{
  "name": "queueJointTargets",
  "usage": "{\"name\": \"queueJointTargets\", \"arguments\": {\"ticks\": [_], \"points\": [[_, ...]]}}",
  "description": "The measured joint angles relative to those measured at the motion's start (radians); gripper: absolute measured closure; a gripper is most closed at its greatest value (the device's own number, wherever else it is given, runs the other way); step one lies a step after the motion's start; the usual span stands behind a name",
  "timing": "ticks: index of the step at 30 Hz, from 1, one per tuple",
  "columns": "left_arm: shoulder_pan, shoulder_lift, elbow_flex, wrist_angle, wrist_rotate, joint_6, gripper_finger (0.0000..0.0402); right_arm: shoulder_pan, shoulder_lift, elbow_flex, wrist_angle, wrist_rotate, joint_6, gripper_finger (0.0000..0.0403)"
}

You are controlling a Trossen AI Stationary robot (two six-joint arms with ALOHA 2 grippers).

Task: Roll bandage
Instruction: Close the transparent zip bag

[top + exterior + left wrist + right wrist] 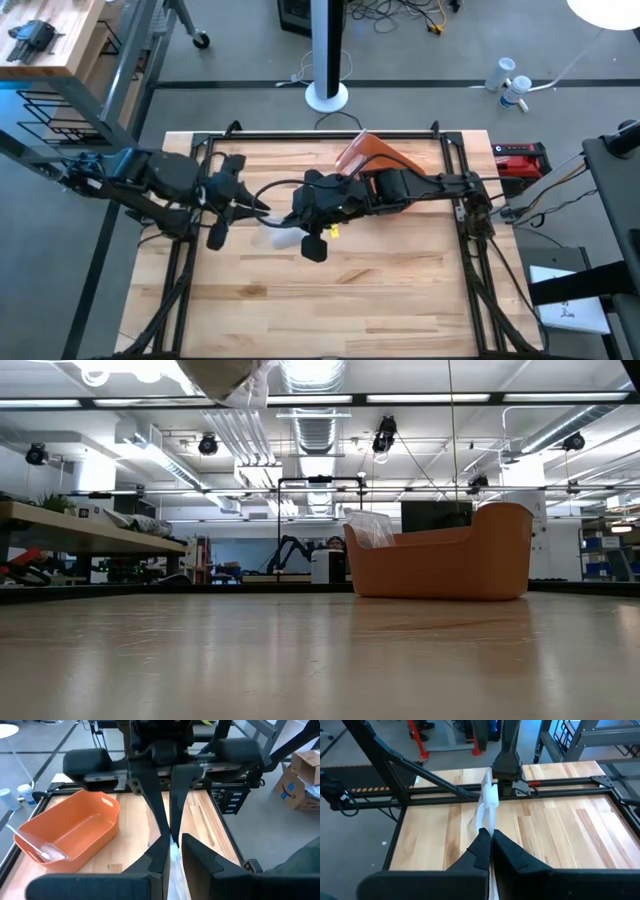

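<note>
Overhead, wooden table [380,300], orange bin [372,152], grey floor [560,40].

bandage [489,800] between both end effectors, mid-table; bin [372,152] behind, on table [400,290]

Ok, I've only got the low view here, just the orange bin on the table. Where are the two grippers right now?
Observer: Both are up over the middle of the table, left gripper and right gripper tip to tip.
Operator: Is the bandage between them?
Observer: Yes, a white bandage runs from one to the other, and the right gripper is shut on it.
Operator: And the left one?
Observer: It is closed on the other end of the strip.
</note>
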Motion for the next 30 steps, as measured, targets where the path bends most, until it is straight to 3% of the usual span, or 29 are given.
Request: {"name": "queueJointTargets", "arguments": {"ticks": [30], "points": [[0.0,0.096,-0.012,0.044,0.0,-0.018,0.0365,0.012,-0.021,0.0,0.0,0.007,-0.008,0.0403]]}}
